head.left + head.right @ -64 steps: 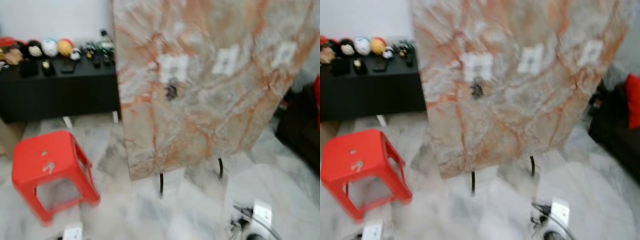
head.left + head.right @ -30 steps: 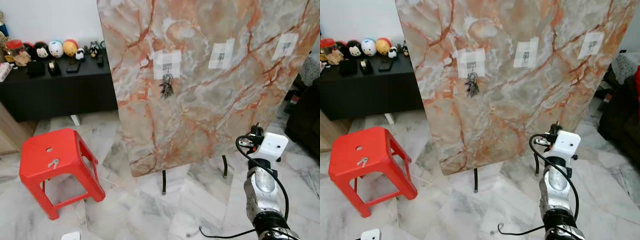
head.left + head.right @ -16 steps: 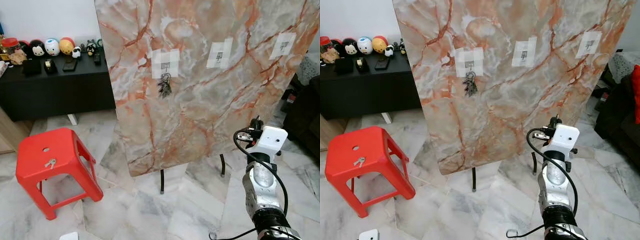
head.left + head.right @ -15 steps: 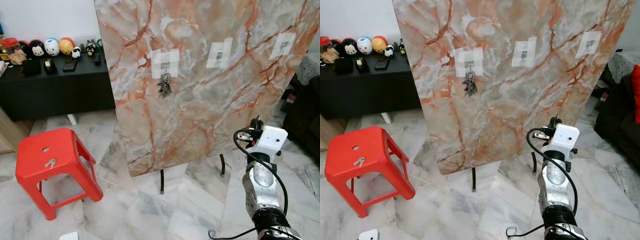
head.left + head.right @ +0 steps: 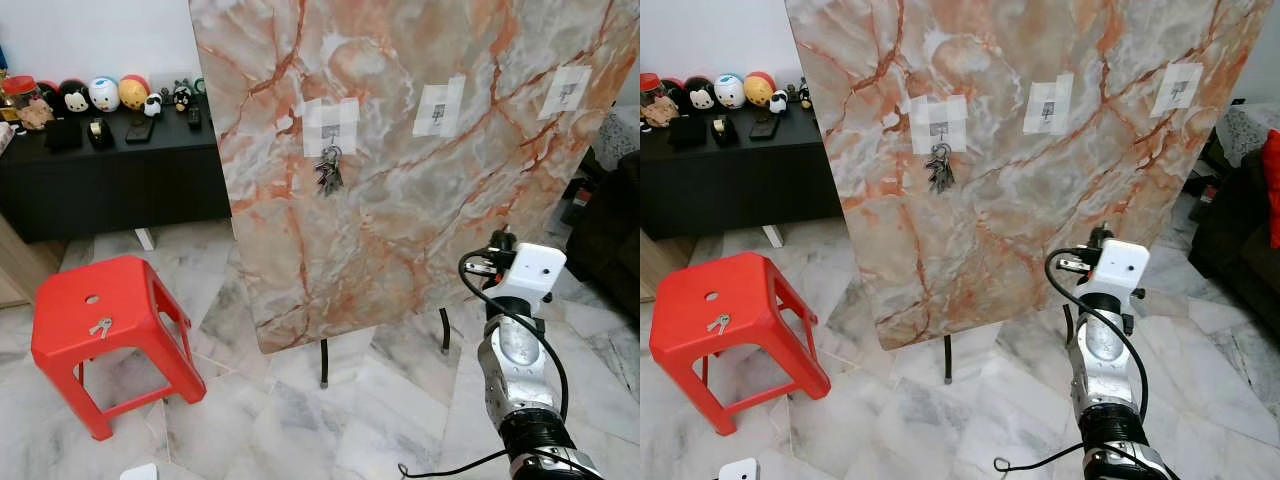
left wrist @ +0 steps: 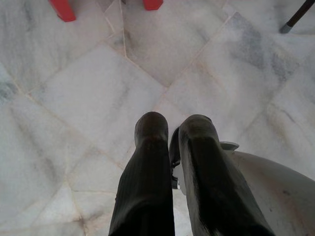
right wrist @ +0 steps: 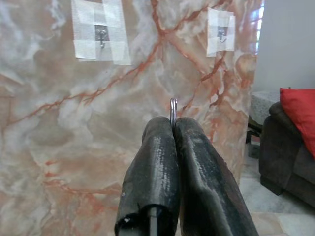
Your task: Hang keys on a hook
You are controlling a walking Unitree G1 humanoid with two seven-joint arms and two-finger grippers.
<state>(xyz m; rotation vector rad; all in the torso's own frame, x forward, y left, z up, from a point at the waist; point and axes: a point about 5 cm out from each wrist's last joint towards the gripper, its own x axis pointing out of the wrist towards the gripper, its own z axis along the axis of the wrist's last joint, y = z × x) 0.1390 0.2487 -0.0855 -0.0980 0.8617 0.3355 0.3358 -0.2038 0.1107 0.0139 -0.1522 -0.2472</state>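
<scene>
Marble board (image 5: 420,160), red stool (image 5: 100,335) beside, black cabinet (image 5: 110,185) behind.

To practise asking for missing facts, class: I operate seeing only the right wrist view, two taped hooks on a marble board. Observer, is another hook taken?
Observer: Yes, a bunch of keys hangs on a third hook, the marble board's leftmost.
Operator: My right claw pinches a thin metal piece. Any loose keys?
Observer: Two small keys lie on the red stool, left of the board.
Operator: My left claw?
Observer: Slightly open, pointing down at the marble floor.
</scene>
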